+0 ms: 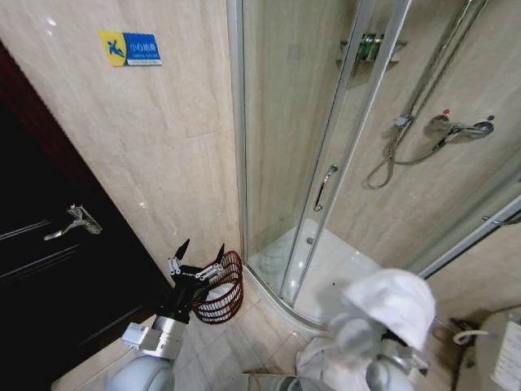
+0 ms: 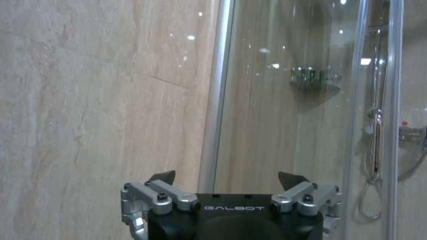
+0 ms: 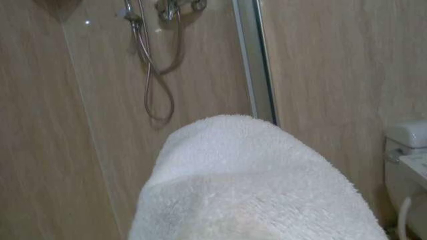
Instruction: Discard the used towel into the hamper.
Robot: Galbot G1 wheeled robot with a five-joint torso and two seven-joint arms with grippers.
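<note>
**Towel carried, not yet dropped**

Held the towel draped over the right gripper, jaws hidden beneath it, state impossible to tell. Stood the hamper on the floor by the shower door, low on the left. Hovered the left gripper above it, jaws apart, empty. Next, probably: carry the towel across over the rim, then release.

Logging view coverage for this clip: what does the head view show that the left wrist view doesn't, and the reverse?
Head view alone: the hamper on the floor by the shower door, the white towel draped over the right gripper, a dark door and a blue wall sign.
Left wrist view alone: nothing extra.
Shared: the open, empty left gripper, the glass shower enclosure and its hose.
</note>
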